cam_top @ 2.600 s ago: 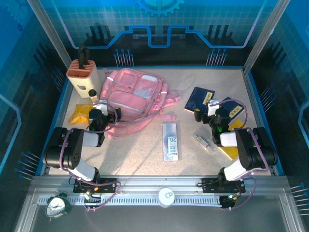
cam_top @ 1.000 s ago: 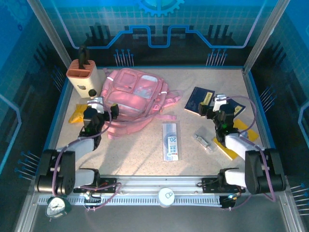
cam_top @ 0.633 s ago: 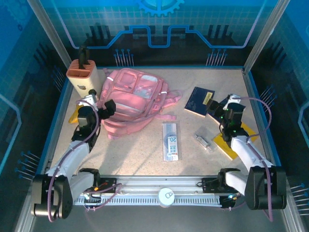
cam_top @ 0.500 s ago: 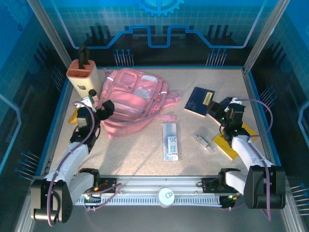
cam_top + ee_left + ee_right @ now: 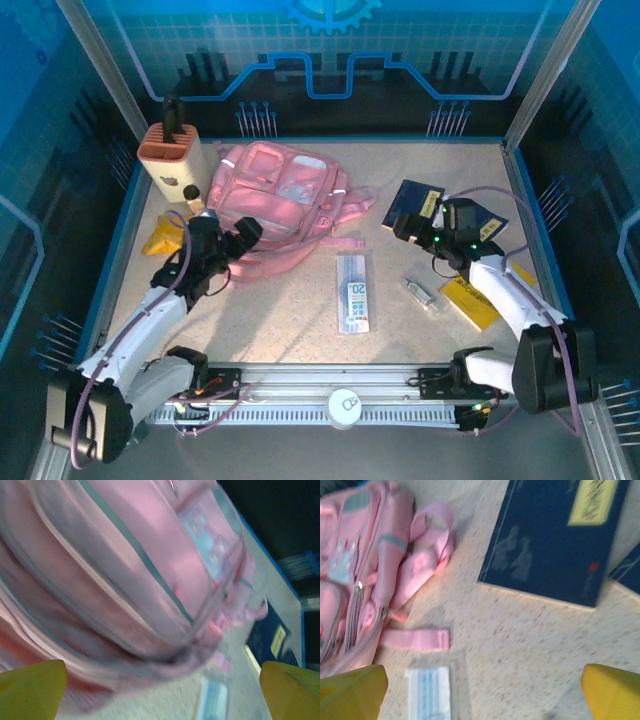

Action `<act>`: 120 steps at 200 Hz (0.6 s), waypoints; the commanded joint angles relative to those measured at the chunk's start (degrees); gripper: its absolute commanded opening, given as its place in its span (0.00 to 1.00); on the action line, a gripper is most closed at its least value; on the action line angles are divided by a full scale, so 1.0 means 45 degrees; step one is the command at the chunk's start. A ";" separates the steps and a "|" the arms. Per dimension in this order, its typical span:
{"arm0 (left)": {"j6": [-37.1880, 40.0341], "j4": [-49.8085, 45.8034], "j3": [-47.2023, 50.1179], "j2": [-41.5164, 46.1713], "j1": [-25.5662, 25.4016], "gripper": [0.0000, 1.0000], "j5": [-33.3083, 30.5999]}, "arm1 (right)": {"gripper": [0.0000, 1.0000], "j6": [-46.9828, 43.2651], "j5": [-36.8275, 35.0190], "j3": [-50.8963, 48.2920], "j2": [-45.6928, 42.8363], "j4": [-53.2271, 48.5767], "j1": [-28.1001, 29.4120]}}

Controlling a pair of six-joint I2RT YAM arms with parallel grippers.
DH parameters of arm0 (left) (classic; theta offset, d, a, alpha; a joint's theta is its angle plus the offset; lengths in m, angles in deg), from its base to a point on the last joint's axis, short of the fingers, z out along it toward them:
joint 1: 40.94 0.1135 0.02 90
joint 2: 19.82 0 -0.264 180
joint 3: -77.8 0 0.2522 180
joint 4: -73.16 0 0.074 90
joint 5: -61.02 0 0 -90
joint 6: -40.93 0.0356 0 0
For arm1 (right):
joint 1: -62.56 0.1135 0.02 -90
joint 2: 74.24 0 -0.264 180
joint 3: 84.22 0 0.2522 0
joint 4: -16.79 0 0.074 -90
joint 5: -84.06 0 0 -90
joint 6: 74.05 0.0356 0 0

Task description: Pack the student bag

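Both arms sit further inward than a moment ago: left pincer (image 5: 243,234) at the near edge of the student bag (image 5: 275,192), right pincer (image 5: 403,227) above the navy book (image 5: 412,203). Both pincers spread, holding nothing. Student bag lies flat, far left on the surface (image 5: 300,300), beside the knife block (image 5: 172,160). Likely soft, light, floppy; take hold at the strap (image 5: 345,243) or a zipped seam.

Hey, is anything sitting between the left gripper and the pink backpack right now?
Nothing visible. The left gripper hangs open at the near left side of the student bag, and its wrist view shows pink fabric straight ahead. The knife block stands further left, out of the path.
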 commanded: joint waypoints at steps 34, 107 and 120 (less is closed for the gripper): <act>-0.2521 0.0714 -0.0201 -0.1940 -0.2881 0.99 -0.0625 | 1.00 0.0440 0.1549 0.1546 0.2074 -0.0907 0.1733; -0.6947 0.1623 -0.2215 -0.6050 -0.5000 0.99 -0.1671 | 1.00 0.0508 0.1783 0.3378 0.4228 -0.0560 0.2699; -0.7604 0.1447 -0.2719 -0.6721 -0.5024 0.99 -0.1745 | 1.00 0.0458 0.1691 0.3491 0.4299 -0.0619 0.2668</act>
